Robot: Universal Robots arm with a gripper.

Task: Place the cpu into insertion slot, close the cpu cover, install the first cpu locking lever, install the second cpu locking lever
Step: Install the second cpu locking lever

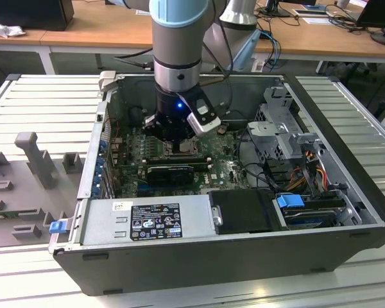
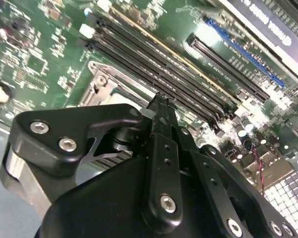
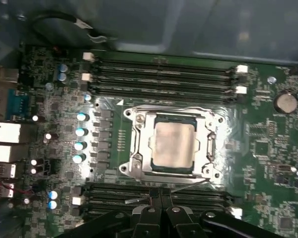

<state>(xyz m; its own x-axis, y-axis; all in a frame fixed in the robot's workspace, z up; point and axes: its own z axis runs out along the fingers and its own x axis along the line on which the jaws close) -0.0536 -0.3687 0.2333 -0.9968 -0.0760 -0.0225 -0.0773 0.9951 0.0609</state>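
Hovering over motherboard | claw (image 3: 161, 198) fingers pressed together, holding nothing | cpu (image 3: 174, 144) seated in insertion slot (image 3: 139, 130), cpu cover (image 3: 209, 148) down around it | socket just beyond fingertips, lever wire (image 3: 188, 185) between tips and socket.

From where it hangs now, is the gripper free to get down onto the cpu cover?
Probably yes. The gripper sits just beside the cpu cover, which lies closed over the cpu, with nothing above it.
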